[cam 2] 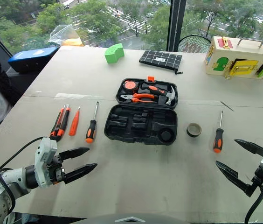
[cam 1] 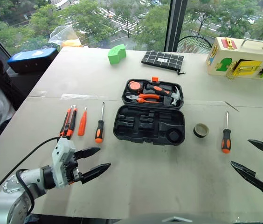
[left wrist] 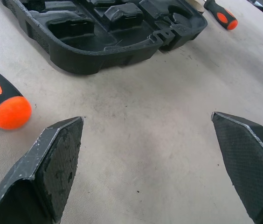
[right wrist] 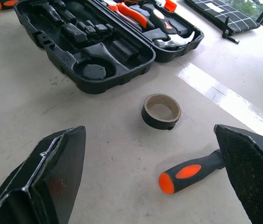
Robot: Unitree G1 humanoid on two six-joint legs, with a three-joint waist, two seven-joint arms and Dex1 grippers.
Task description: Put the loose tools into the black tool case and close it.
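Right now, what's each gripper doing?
Left gripper: open, holding nothing.
Right gripper: open, holding nothing.

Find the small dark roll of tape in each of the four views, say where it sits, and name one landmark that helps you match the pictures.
Left eye view: the roll lies on the table between the open black tool case and the lone screwdriver.
Right eye view: same spot, just right of the case.
Left wrist view: part of the roll shows at the top edge, right of centre.
Right wrist view: mid-picture, beside the case's round slot.
Shared landmark: the tool case.
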